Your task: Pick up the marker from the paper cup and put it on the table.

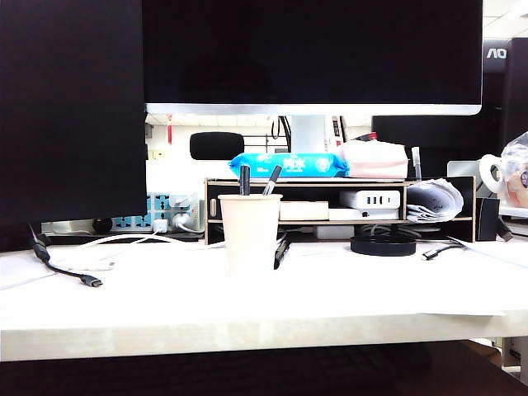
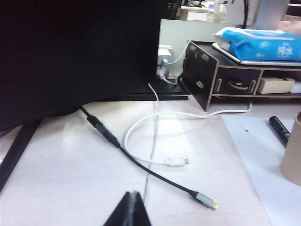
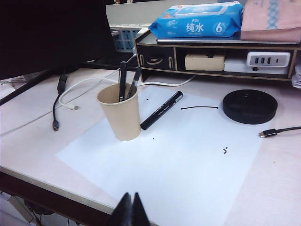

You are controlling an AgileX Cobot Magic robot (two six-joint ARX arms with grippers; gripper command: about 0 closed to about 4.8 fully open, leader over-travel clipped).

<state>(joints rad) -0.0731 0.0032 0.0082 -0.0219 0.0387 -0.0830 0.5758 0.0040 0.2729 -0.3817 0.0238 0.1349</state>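
Marker position: the marker (image 3: 161, 110) is not in the paper cup (image 3: 120, 114). It lies flat on the white sheet (image 3: 188, 160) that covers this part of the desk (image 3: 33, 141). Its near end is just beside the foot of the cup; I cannot tell whether they touch. Its long axis runs on a slant, from the cup's base away towards the shelf riser (image 3: 211, 75). Two thinner pens (image 3: 123, 81) stand in the cup, leaning on the rim.

Claws: the right claw (image 3: 129, 209) has its fingers pressed together with nothing between them. It hangs back over the front edge of the desk, well apart from cup and marker. The left claw (image 2: 129, 212) is likewise together and empty. It sits over the cable side of the desk, with a black cable (image 2: 141, 165) and a white cable (image 2: 176, 161) in front of it.

Key relation: from the right claw the marker lies straight ahead, beyond and beside the cup, with its whole barrel in view. From the left claw, cup (image 2: 294, 150) and marker (image 2: 281, 129) show only at the far margin of its view. Judgement: the right arm is the better placed of the two.

Task status, judged from the layout: the marker already rests on the desk, so the placement looks done. Neither arm appears in the exterior view, and both look parked.
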